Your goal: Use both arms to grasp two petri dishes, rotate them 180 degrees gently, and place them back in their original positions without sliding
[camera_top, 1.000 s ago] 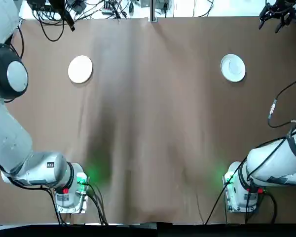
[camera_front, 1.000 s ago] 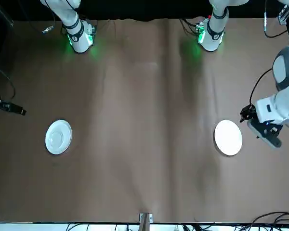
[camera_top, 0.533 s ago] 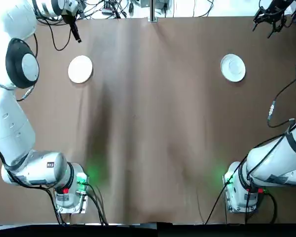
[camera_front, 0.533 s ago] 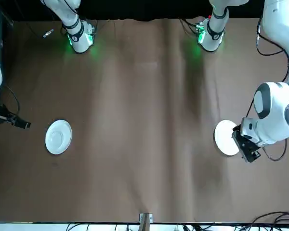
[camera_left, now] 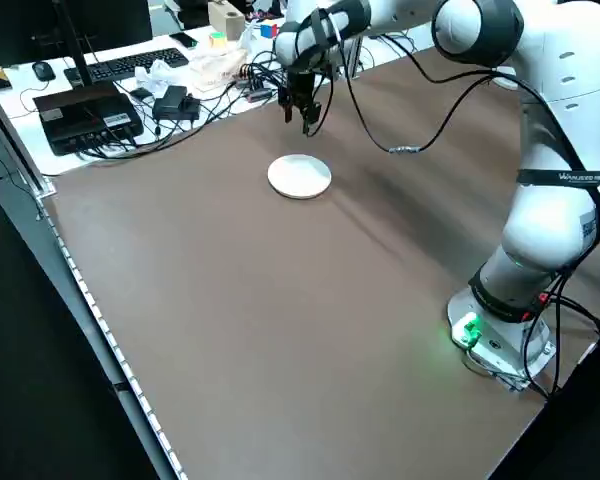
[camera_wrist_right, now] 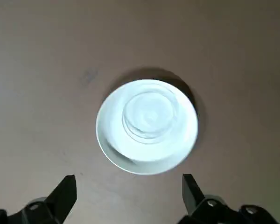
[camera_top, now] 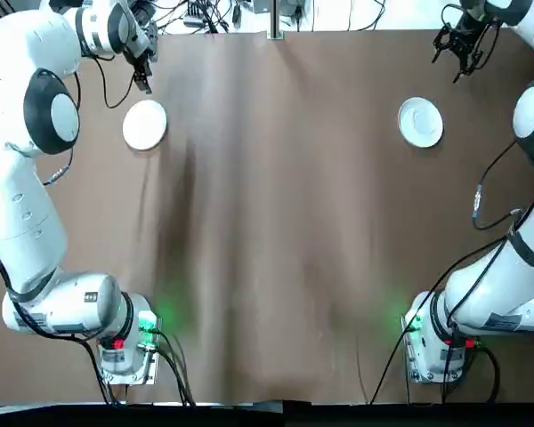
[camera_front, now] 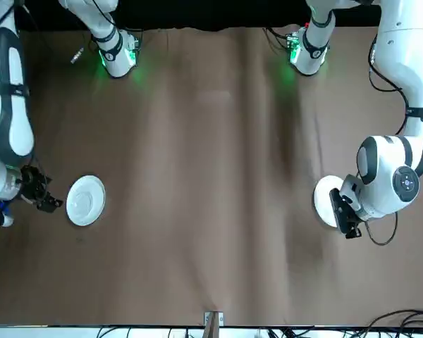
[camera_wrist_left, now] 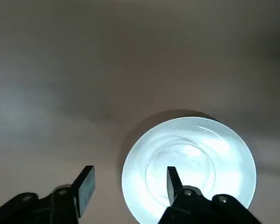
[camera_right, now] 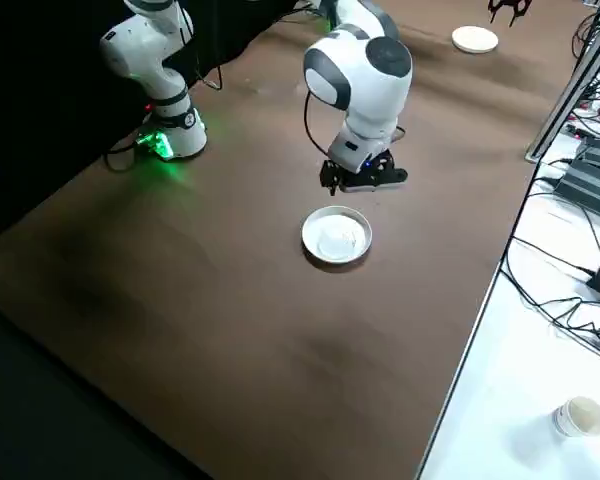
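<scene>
Overhead, cables [camera_top: 196,16] crowd the brown table's [camera_top: 276,222] far edge. Each clear round petri dish [camera_wrist_left: 179,169] [camera_wrist_right: 150,114] sits on its flat white disc [camera_top: 145,124] [camera_top: 421,121]; left gripper [camera_top: 142,73] and right gripper [camera_top: 456,49] hover beside them, fingers spread, open cloth between.

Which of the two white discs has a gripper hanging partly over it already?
The disc on the robot's left: the left gripper overlaps its edge, fingers open. The other disc lies apart from the right gripper.

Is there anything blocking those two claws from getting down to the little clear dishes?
Nothing visible. The left gripper and right gripper hang open near their petri dishes, each on a white disc, with bare table around.
</scene>
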You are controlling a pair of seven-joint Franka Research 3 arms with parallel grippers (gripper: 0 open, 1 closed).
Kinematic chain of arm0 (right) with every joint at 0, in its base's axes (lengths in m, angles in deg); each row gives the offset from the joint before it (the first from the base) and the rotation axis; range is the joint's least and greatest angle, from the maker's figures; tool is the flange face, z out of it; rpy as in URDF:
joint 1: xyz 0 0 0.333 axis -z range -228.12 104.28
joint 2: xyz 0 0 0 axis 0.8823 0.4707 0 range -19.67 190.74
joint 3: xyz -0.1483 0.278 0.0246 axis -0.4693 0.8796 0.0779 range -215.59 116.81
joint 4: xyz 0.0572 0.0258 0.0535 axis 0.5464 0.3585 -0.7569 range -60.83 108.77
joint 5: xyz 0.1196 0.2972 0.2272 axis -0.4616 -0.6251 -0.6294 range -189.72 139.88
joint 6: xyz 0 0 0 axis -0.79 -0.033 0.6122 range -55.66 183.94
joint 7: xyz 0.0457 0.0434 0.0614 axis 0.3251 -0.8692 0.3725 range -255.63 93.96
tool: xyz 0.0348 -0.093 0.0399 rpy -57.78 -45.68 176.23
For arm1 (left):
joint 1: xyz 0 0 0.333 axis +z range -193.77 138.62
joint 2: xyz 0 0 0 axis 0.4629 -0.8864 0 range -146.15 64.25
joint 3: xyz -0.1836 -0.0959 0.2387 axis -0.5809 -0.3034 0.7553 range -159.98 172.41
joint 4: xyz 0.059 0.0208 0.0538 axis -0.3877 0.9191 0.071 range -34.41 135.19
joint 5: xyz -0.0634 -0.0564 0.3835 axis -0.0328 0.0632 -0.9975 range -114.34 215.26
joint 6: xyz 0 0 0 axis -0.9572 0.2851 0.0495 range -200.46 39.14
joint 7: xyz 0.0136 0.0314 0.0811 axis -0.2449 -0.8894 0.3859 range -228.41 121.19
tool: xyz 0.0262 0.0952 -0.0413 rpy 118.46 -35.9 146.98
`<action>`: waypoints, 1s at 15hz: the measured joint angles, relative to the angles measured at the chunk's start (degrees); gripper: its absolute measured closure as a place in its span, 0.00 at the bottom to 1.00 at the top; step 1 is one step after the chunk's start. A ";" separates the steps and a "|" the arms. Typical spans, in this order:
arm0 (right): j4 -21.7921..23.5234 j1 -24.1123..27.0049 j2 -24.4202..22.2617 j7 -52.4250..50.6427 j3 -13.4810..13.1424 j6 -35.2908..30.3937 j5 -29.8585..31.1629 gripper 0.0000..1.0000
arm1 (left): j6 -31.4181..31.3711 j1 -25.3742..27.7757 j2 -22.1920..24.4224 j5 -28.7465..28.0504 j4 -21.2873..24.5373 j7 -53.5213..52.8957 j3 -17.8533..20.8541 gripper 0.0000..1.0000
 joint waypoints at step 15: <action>1.03 1.50 11.84 30.61 -0.46 16.48 -0.05 0.00 | -6.41 3.03 -4.99 -0.31 3.08 -9.83 0.00 0.50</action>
